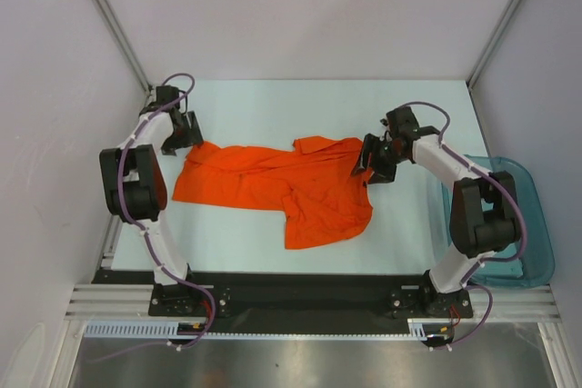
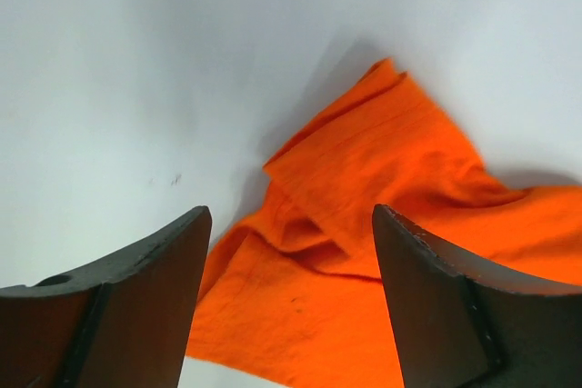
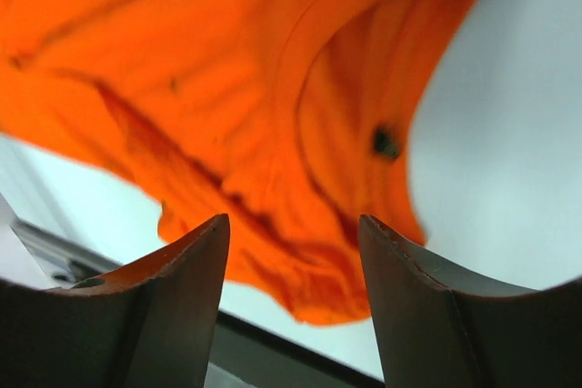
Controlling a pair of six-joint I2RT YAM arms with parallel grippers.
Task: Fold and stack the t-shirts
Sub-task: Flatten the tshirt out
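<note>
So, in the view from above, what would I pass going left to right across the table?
Left gripper → orange t-shirt → right gripper → teal bin.

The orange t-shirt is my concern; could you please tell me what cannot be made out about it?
Top view: right edge of the t-shirt, hidden under the right gripper.
Left wrist view: its lower part, hidden behind the left fingers and cut off by the bottom edge.
Right wrist view: the dark spot, too blurred to identify.
</note>
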